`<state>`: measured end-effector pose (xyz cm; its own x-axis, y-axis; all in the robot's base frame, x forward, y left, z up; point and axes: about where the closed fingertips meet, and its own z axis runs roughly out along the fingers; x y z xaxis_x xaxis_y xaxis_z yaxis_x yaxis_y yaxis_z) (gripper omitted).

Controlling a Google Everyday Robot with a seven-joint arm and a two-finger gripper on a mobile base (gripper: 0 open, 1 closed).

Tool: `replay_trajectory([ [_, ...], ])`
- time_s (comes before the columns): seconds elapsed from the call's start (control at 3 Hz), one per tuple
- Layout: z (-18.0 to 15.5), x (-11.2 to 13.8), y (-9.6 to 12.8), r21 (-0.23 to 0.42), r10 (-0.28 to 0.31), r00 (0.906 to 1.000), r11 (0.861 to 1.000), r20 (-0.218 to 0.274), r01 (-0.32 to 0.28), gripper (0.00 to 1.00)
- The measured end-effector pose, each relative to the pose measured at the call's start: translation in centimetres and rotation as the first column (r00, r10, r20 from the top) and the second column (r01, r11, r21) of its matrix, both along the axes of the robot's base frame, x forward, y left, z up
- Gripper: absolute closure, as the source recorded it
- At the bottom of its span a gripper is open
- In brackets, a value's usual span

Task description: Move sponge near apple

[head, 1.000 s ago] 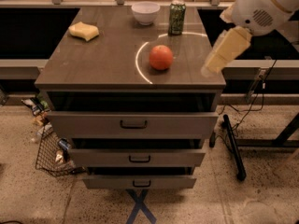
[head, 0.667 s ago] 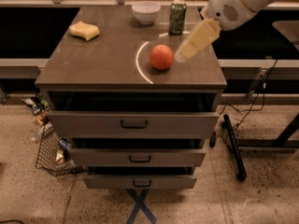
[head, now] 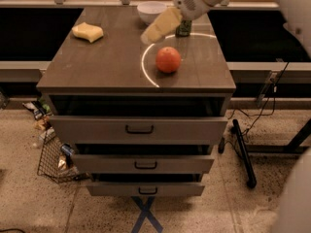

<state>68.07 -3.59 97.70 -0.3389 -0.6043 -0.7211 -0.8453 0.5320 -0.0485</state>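
The pale yellow sponge (head: 88,32) lies on the dark cabinet top (head: 107,62) near its back left corner. The orange-red apple (head: 168,59) sits right of the middle, inside a bright arc of light. My gripper (head: 147,37) hangs above the cabinet top just up and left of the apple, its pale yellow fingers (head: 163,24) pointing down and left. It is well to the right of the sponge and holds nothing that shows.
A white bowl (head: 151,11) stands at the back middle, and a green can (head: 183,29) is partly hidden behind my arm. Below the top are drawers (head: 138,129). A wire basket (head: 53,158) with trash sits on the floor at left, table legs and cables at right.
My gripper has swung left across the cabinet top, from beyond its right edge past the apple to above the middle. The sponge and apple have not moved.
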Motion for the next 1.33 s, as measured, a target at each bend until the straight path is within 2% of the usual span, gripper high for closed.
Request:
replay_trajectory([
  [0.33, -1.9, 3.5, 6.3, -0.028, 0.058, 0.9982, 0.998, 0.014, -0.057, 0.00],
  [0.67, -1.9, 3.4, 6.6, -0.027, 0.062, 0.9980, 0.998, 0.012, -0.062, 0.00],
  [1.0, -2.7, 4.0, 6.6, 0.030, -0.022, 0.9995, 0.999, 0.021, 0.022, 0.00],
  [1.33, -5.4, 4.6, 5.6, 0.153, -0.137, 0.9905, 0.979, -0.012, 0.138, 0.00],
])
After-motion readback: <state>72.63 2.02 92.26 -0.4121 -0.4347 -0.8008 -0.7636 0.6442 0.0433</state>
